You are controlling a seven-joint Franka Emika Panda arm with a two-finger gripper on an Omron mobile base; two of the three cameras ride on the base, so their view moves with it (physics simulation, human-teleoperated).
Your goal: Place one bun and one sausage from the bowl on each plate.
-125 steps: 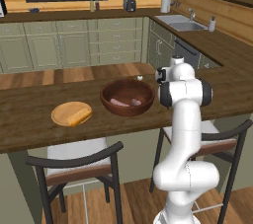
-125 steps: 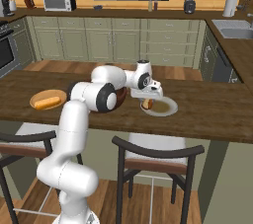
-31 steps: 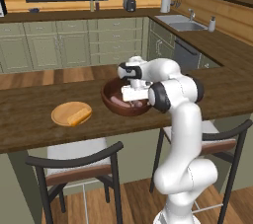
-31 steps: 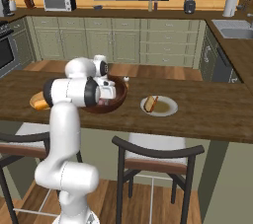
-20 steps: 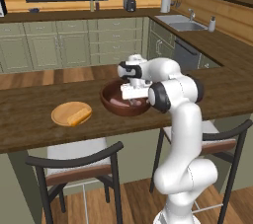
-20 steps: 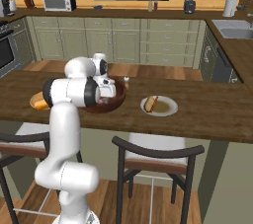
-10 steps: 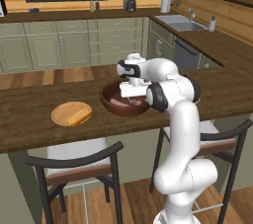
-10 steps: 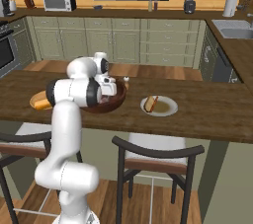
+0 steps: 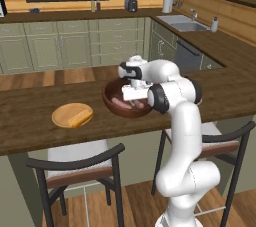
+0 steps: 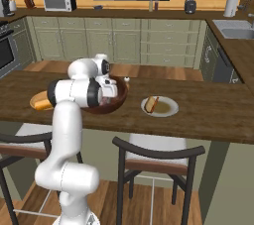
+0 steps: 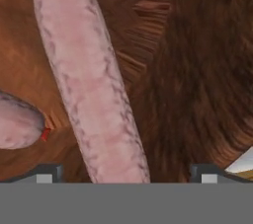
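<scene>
The dark wooden bowl (image 9: 119, 111) stands on the counter, and my gripper (image 9: 134, 101) reaches down inside it. In the hand view a long pink sausage (image 11: 94, 85) lies on the bowl's floor (image 11: 197, 70). The near end of that sausage sits between my widely spread fingertips (image 11: 47, 173), and my gripper (image 11: 126, 176) is open. A second sausage (image 11: 17, 127) lies to the left. The tan wooden plate (image 9: 62, 114) carries a bun (image 9: 80, 119). On the pale grey plate (image 10: 168, 108) rests a bun.
The bowl (image 10: 117, 103) lies between the two plates on a long dark wooden counter (image 10: 218, 115). Two stools (image 10: 158, 157) stand under its front edge. Cabinets, a sink (image 9: 186, 25) and a microwave (image 10: 59, 2) line the far walls.
Over the last second the hand has sunk lower into the bowl. The plates and what lies on them have not moved.
</scene>
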